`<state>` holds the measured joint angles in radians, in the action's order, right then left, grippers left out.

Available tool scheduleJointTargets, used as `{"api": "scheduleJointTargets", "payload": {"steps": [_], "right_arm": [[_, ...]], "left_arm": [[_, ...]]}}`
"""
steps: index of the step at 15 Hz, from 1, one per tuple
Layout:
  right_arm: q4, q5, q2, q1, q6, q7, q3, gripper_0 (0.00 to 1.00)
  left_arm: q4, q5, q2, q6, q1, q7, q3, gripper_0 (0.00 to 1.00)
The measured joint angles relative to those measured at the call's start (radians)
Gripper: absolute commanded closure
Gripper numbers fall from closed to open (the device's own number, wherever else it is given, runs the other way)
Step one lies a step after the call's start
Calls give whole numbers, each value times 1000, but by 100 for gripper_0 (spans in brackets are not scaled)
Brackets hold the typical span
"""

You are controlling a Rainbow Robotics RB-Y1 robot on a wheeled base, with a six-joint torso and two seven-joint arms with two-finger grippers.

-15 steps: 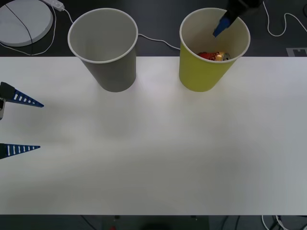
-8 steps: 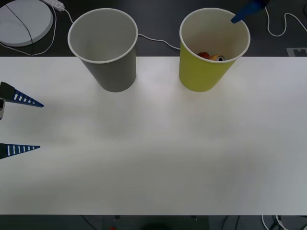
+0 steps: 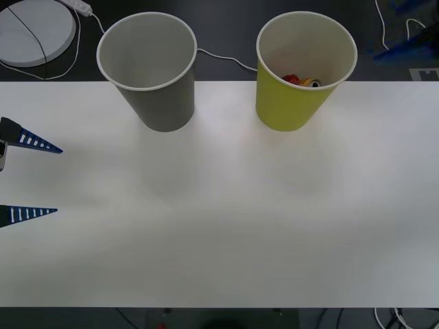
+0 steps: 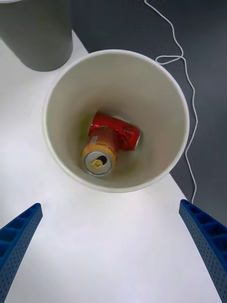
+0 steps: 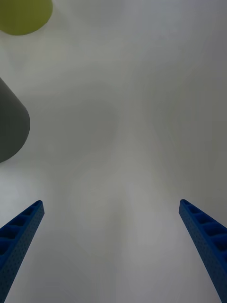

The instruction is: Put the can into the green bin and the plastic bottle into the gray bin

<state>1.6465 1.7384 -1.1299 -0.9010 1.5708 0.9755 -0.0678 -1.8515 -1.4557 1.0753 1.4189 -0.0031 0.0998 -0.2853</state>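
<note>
The right gripper point(image 4: 113, 255) is held spread and empty off to the right of the green bin point(image 4: 116, 71), its two blue fingers point(image 4: 19, 236) standing wide apart with bare table between them. The can point(image 4: 111, 142) is seen lying on its side at the bottom of the green bin, gold top with its opening turned upward toward the camera; the red body across it is a second can. It is judged light and thin-walled, so easily deformed and smooth enough to slip; were it to be taken up again, a hold across the round body near the stiffer gold rim would be preferred. In the front view the can point(image 3: 302, 81) is glimpsed just over the near rim of the green bin point(image 3: 288, 103), which stands right of the middle at the back edge of the white table point(image 3: 219, 219). The gray bin point(image 3: 154, 89) stands to its left, well apart, with nothing seen inside. The left gripper point(image 3: 27, 178) is parked at the left edge, fingers apart, holding nothing. The can step is judged done.
</note>
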Motion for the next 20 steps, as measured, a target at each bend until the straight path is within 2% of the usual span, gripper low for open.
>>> {"api": "scheduleJointTargets", "payload": {"steps": [3, 8, 14, 17, 20], "right_arm": [[107, -36, -17, 163, 0, -125, 130, 0], [190, -164, -27, 430, 0, -334, 310, 0], [190, -255, -15, 661, 0, -612, 398, 0], [190, -253, 13, 731, 0, -706, 423, 0], [190, -229, 48, 777, 0, -730, 427, 0]], "left_arm": [[0, 0, 0, 0, 0, 0, 0, 0], [0, 0, 0, 0, 0, 0, 0, 0], [0, 0, 0, 0, 0, 0, 0, 0], [0, 0, 0, 0, 0, 0, 0, 0], [0, 0, 0, 0, 0, 0, 0, 0]]}}
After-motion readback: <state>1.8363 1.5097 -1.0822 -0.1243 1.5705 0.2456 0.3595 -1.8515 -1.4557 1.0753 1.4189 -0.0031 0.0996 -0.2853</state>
